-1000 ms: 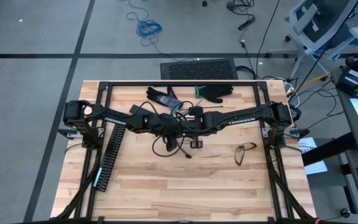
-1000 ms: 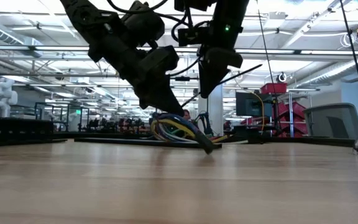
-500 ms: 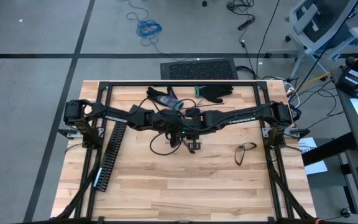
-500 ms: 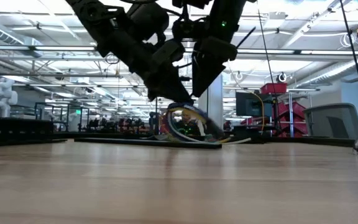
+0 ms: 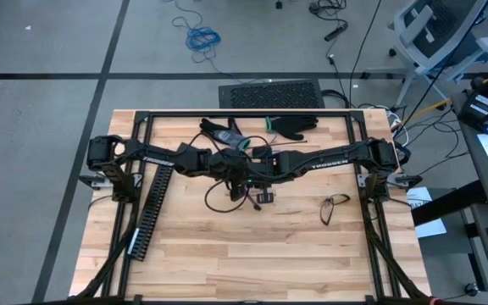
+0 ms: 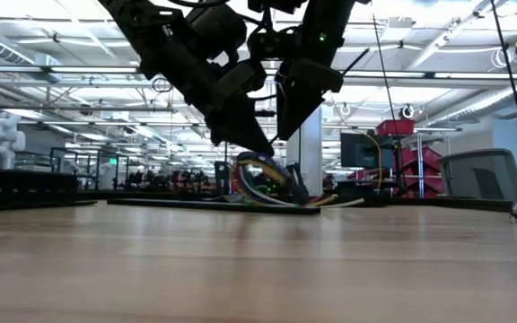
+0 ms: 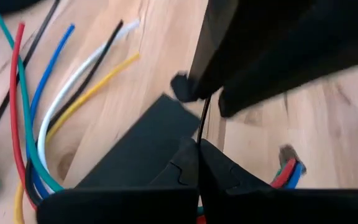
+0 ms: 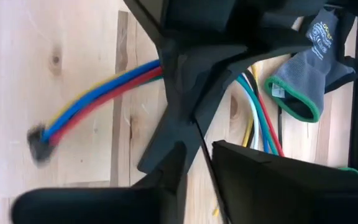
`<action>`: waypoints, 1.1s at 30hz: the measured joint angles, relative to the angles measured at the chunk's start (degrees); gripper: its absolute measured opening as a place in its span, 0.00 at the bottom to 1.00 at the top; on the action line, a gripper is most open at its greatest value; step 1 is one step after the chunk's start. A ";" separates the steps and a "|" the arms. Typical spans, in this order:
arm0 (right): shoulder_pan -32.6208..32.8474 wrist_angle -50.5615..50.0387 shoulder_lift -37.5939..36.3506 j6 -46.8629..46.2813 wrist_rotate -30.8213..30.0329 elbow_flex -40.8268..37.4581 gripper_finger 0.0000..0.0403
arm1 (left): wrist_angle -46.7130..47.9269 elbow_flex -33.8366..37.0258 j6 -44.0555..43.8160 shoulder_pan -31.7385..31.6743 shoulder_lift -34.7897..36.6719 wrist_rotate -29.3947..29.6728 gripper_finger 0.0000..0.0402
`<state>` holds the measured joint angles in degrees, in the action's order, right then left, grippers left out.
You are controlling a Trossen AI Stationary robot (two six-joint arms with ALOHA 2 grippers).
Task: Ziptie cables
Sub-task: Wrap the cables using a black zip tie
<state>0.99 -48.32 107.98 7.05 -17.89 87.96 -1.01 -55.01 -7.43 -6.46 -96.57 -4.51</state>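
Two dark arms meet over the back-centre of the wooden bench [image 5: 227,246], seen from above. Left tool [image 5: 237,163] and right tool [image 5: 251,161] sit tip to tip, nearly touching, right over the cables [image 5: 242,144].

Cables: thin red, blue, yellow, green, white & black wires; in the level view the bundle [image 6: 263,179] arches just above the bench surface under both tools. Left wrist view: loose wire ends [image 7: 55,106] fan out flat on the wood beside the left tool's fingers [image 7: 135,162], which stand narrow, pinched on a thin black strand [image 7: 201,121]. Right wrist view: red/blue/yellow wires [image 8: 98,93] run bunched together to a dark tip; the right tool's fingers [image 8: 185,162] are likewise closed down to a narrow gap on the thin black strand.

Also on bench: black slotted duct [image 5: 149,212] lying lengthwise near left edge; dark gloves [image 5: 295,125] at back, one grey w/ green cuff [image 8: 303,68] just beside the wires; glasses [image 5: 335,206] toward right, well apart from tools.
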 joint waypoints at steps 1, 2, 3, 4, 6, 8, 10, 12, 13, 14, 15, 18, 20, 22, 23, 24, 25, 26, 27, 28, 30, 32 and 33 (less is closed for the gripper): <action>-0.04 0.14 0.00 0.02 0.12 0.00 0.13 | 0.20 0.00 0.10 0.00 0.00 0.00 0.00; -0.04 0.20 0.00 0.00 0.26 0.00 0.11 | 0.15 0.00 0.10 0.00 0.00 -0.03 0.00; -0.06 0.26 0.00 -0.06 0.24 0.00 0.09 | -0.16 0.00 0.10 0.00 0.00 -0.03 0.00; -0.06 0.42 0.00 -0.15 0.24 0.00 0.08 | -0.69 0.00 0.08 0.00 0.00 0.01 0.00; -0.07 0.75 0.00 -0.18 0.24 0.00 0.07 | -2.02 0.02 -0.78 0.01 0.00 0.02 0.00; -0.08 1.38 0.00 -0.20 0.19 0.02 0.06 | -3.52 0.02 -1.66 0.07 0.00 0.02 0.00; -0.10 1.52 0.00 -0.22 0.17 0.02 0.07 | -3.83 0.03 -2.16 0.15 0.00 0.00 0.00; -0.10 1.60 0.00 -0.24 0.19 0.02 0.08 | -3.81 0.05 -2.63 0.20 0.00 -0.15 0.00; -0.10 1.58 0.00 -0.23 0.21 0.02 0.08 | -3.85 0.05 -2.63 0.20 0.00 -0.43 0.00; -0.10 1.59 0.00 -0.18 0.23 0.02 0.09 | -3.90 0.05 -2.66 0.20 0.00 -0.68 0.00; -0.10 1.60 0.00 -0.18 0.24 0.02 0.09 | -3.97 0.05 -2.71 0.20 0.00 -0.86 0.00; -0.20 1.61 0.01 -0.22 0.26 0.02 0.07 | -4.16 0.05 -2.81 0.20 0.00 -0.96 0.00; -0.21 1.76 0.24 -0.13 0.22 0.02 0.06 | -4.04 0.05 -2.83 0.20 0.00 -1.21 0.00; -0.21 1.82 0.33 0.11 0.24 0.02 0.05 | -4.06 0.05 -2.83 0.09 0.00 -1.48 0.00; -0.21 1.84 0.33 0.13 0.24 0.02 0.05 | -4.03 0.04 -2.83 0.09 0.00 -1.50 0.00; -0.21 1.78 0.33 0.11 0.24 0.04 0.05 | -3.98 0.00 -2.83 0.09 0.00 -1.51 0.00; -0.23 1.62 0.33 0.18 0.24 0.04 0.06 | -3.87 -0.02 -2.80 0.09 0.00 -1.55 0.00; -0.23 1.28 0.33 0.49 0.25 0.07 0.06 | -3.86 -0.02 -2.74 0.09 0.00 -1.58 0.00; -0.23 0.69 0.33 0.92 0.26 0.07 0.07 | -3.95 -0.05 -2.74 0.09 0.00 -1.60 0.00; -0.23 0.00 0.33 1.13 0.26 0.08 0.08 | -4.18 -0.06 -2.74 0.09 0.09 -1.60 0.00; -0.23 -1.15 0.35 1.25 0.22 0.09 0.10 | -4.11 -0.09 -2.72 -0.06 0.65 -1.49 0.00; -0.30 -1.52 0.35 1.42 0.17 0.09 0.13 | -4.37 -0.23 -2.74 -0.39 0.74 -1.42 0.00; -0.32 -1.39 0.43 1.58 0.15 0.09 0.15 | -4.53 -0.26 -2.72 -0.49 0.76 -1.42 0.00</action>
<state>0.67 -49.71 108.41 8.63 -17.74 88.05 -5.54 -55.27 -10.15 -6.95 -95.81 -5.93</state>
